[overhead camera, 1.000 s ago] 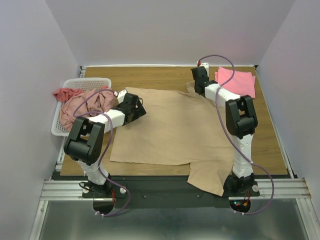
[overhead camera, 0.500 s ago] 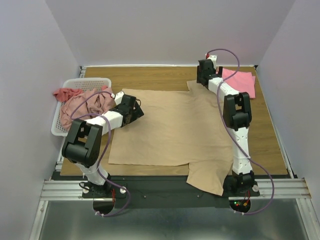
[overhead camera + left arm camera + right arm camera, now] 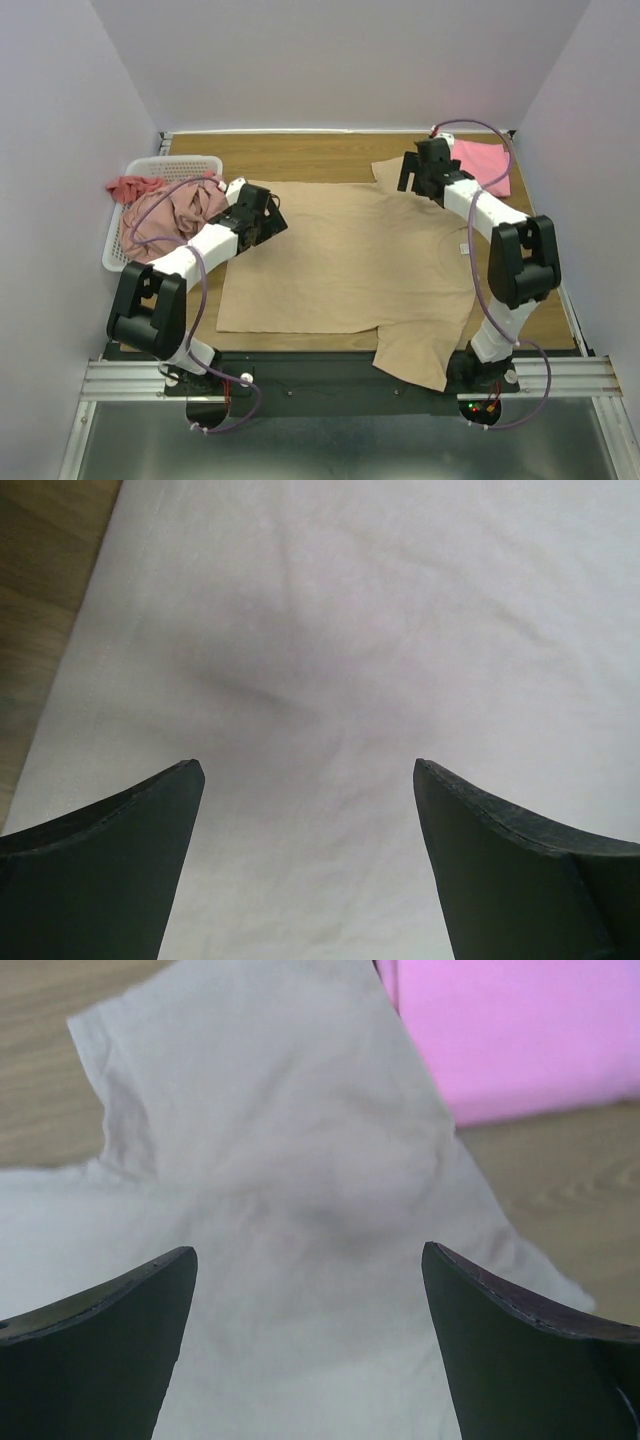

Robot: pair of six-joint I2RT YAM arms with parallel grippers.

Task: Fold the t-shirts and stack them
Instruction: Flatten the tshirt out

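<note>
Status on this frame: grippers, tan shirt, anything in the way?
Both open, empty: left gripper, right gripper, above tan shirt. It lies spread, unfolded. Beside it pink shirt far right, basket left; neither blocking.

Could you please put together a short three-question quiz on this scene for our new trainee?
1. True or false: the tan shirt lies spread out, unfolded, on the table.
2. Where is the folded pink shirt? A) far right corner B) near left corner C) under the tan shirt.
3. What holds the crumpled shirts on the left?
Key: 1 true. 2 A. 3 the white basket.
</note>
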